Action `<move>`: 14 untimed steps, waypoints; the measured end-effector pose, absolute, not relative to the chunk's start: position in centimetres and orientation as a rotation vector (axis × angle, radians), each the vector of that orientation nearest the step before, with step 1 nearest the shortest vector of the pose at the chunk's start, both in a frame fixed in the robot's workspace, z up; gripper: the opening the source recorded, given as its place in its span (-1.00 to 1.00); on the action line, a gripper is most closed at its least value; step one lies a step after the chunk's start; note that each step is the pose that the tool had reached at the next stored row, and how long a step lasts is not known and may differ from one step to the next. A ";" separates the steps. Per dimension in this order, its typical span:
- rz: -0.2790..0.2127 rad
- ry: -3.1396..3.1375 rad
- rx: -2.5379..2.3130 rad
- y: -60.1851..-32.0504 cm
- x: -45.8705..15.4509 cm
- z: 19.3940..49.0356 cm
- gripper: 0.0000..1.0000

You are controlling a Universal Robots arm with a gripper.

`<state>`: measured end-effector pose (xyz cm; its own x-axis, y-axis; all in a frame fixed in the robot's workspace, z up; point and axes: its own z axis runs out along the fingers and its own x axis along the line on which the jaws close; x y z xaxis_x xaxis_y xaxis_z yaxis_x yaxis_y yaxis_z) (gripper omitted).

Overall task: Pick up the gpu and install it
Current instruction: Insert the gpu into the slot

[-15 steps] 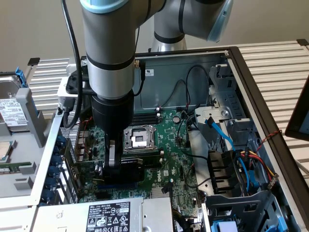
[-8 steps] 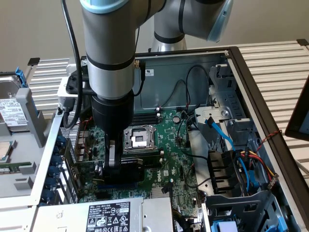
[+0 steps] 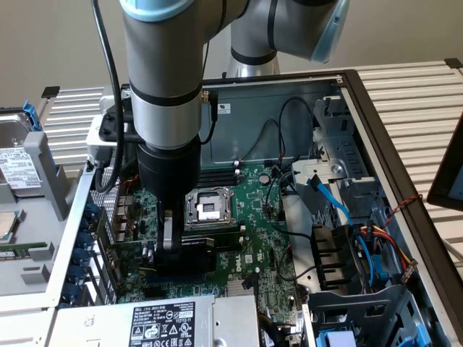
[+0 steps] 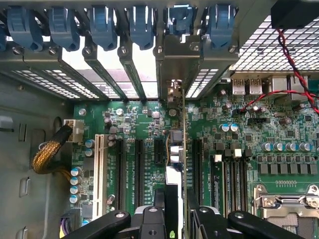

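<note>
Fingers (image 4: 149, 221) clamped on the gpu (image 4: 175, 149), held edge-on and upright over the motherboard (image 4: 139, 119), bracket end toward the rear slot openings (image 4: 134, 59).

Doing this step well, as I judge it: keep the card square to its slot, edge connector lined up along the full length, bracket tucked into the rear opening, then push straight down with no tilt. Neighbouring slots (image 4: 122, 172) sit just beside it, so a sideways drift could seat it wrong.

Wrist view gives the alignment: card edge, slot rows, blue retention clips (image 4: 102, 25).

Exterior view gives context instead: gripper (image 3: 173, 242) low inside the open case (image 3: 376, 144), just beside the CPU socket (image 3: 207, 206), power supply (image 3: 163, 322) nearby, cables (image 3: 369, 235) well apart toward the exterior view's right.
</note>
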<state>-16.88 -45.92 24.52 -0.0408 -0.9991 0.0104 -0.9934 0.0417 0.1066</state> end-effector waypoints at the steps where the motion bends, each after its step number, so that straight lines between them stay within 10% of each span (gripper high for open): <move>1: -0.107 -2.207 2.117 -45.9 -16.9 24.5 -0.47; 14: -0.107 -2.207 2.117 -45.9 -17.0 24.5 -0.47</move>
